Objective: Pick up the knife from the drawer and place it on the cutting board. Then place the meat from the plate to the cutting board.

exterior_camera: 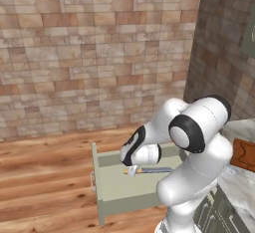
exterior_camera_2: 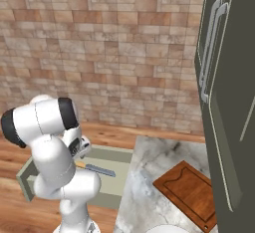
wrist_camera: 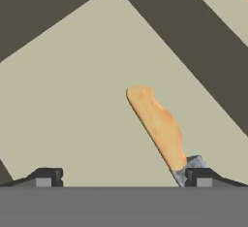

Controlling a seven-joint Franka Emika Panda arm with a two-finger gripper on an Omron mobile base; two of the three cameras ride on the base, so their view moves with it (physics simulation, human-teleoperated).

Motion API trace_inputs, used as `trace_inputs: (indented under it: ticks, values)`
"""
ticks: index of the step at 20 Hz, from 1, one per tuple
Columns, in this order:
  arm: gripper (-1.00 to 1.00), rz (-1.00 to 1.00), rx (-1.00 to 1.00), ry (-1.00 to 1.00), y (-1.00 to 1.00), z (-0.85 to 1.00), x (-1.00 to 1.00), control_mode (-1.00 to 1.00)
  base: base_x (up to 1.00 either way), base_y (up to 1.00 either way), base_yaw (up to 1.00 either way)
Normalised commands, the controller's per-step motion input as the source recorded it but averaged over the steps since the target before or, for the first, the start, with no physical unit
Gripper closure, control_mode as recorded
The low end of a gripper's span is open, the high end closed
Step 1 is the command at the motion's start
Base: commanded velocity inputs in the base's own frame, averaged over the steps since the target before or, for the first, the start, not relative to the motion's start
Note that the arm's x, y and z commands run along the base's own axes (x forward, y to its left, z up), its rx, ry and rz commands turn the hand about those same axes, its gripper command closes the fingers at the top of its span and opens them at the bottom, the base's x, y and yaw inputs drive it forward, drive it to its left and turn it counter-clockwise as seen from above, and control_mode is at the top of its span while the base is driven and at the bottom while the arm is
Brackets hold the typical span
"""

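Here the brick wall [exterior_camera: 89,48] fills the upper part of both base views, with the wooden floor [exterior_camera: 40,177] below it at the lower left of the left base view. A dark tall cabinet [exterior_camera_2: 234,102] stands along the right edge of the right base view. The marble desk [exterior_camera_2: 149,177] runs through the lower middle of that view. The white arm [exterior_camera: 194,162] bends down from the lower right of the left base view toward the drawer [exterior_camera: 107,189], which is pulled out, low in the middle of that view, its pale green inside showing. The cutting board [exterior_camera_2: 191,189] lies flat on the desk at the lower right of the right base view, well apart from the drawer. A sliver of the white plate [exterior_camera_2: 167,228] shows at the bottom edge, just below the board. The knife [wrist_camera: 160,126] lies on the drawer floor; in the hand view its tan handle runs from the middle down to the lower right, where the grey blade begins beside one fingertip. The claw [wrist_camera: 123,177] hangs over the drawer with its fingers spread wide, holding nothing.
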Motion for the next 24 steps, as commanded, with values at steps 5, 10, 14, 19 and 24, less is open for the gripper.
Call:
trace_inputs:
  ticks: [5, 10, 14, 19, 24]
  values:
    - [-1.00, 0.00, 0.00, 0.00, 0.00, -0.21, 0.18, -1.00, 0.00, 0.00, 0.00]
    - [-1.00, 0.00, 0.00, 0.00, 0.00, -0.18, 0.24, -1.00, 0.00, 0.00, 0.00]
    - [-1.00, 0.00, 0.00, 0.00, 0.00, -0.14, 0.19, -1.00, 0.00, 0.00, 0.00]
    - [-1.00, 0.00, 0.00, 0.00, 0.00, -0.18, 0.21, -1.00, 0.00, 0.00, 0.00]
    - [-1.00, 0.00, 0.00, 0.00, 0.00, -0.24, 0.19, -1.00, 0.00, 0.00, 0.00]
